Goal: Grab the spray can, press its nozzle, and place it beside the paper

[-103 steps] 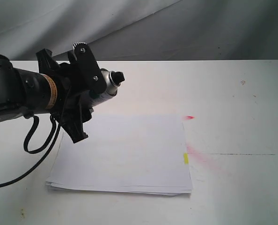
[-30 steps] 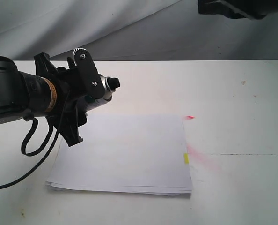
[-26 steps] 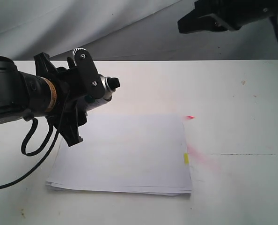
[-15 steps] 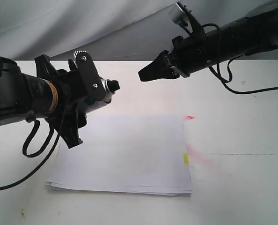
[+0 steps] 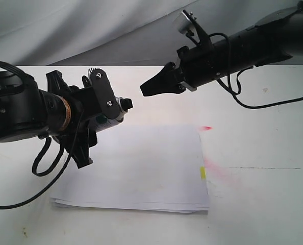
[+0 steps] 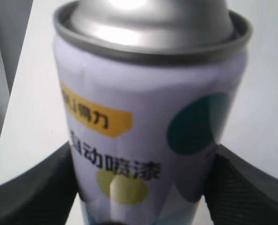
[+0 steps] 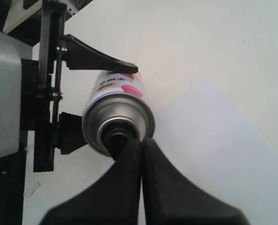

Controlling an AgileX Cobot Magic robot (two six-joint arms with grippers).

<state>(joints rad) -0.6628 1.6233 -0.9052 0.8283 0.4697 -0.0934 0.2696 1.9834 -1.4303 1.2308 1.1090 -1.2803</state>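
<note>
My left gripper is shut on the spray can, holding it tilted, nozzle end up, in the air over the far left corner of the paper. The can's white label and silver dome fill the left wrist view, a dark finger on each side. Its black nozzle points right. My right gripper is shut, empty, its tip a short gap right of the nozzle. In the right wrist view the closed fingertips overlap the nozzle. A yellow tab marks the paper's right edge.
The white table carries pink spray marks right of the paper and a small red spot at its far right corner. A grey cloth hangs behind. A black cable loops under my left arm.
My right arm came in from the upper right and moved leftward toward the nozzle. My left gripper shifted slightly right and lower with the can.
</note>
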